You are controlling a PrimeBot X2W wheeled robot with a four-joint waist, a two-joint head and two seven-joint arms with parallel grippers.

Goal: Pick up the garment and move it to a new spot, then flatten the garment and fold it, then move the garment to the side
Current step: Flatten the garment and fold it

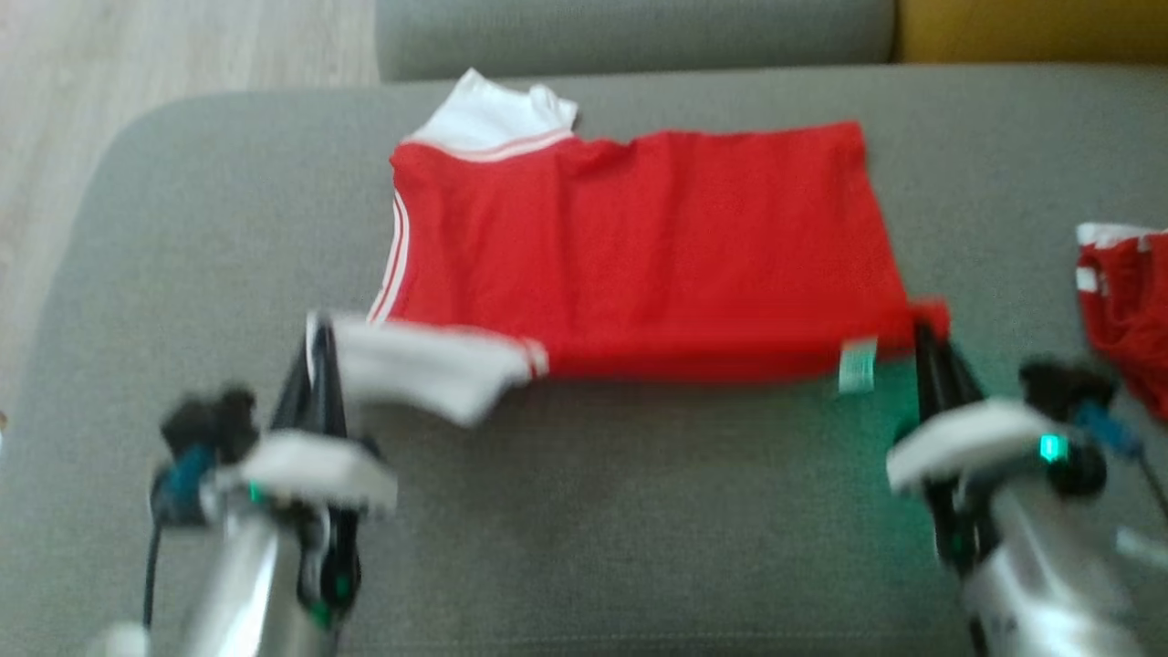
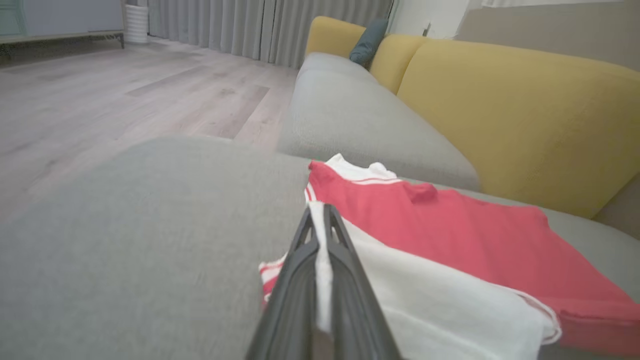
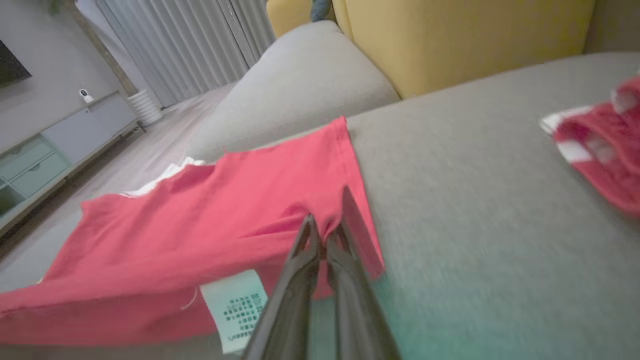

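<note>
A red garment (image 1: 657, 246) with white sleeves and white side stripes lies spread on the grey cushion (image 1: 593, 511), folded along its near edge. My left gripper (image 1: 319, 333) is shut on the white sleeve at the garment's near left corner; the white cloth (image 2: 322, 270) runs between its fingers. My right gripper (image 1: 923, 330) is shut on the red hem corner at the near right, where the red cloth (image 3: 240, 225) bunches at the fingertips and a pale care label (image 3: 235, 305) hangs beside them.
A second red and white garment (image 1: 1127, 306) lies crumpled at the cushion's right edge. Behind the cushion run a grey sofa seat (image 2: 360, 120) and yellow backrests (image 2: 510, 115). Wooden floor (image 1: 137, 73) lies off the cushion's left side.
</note>
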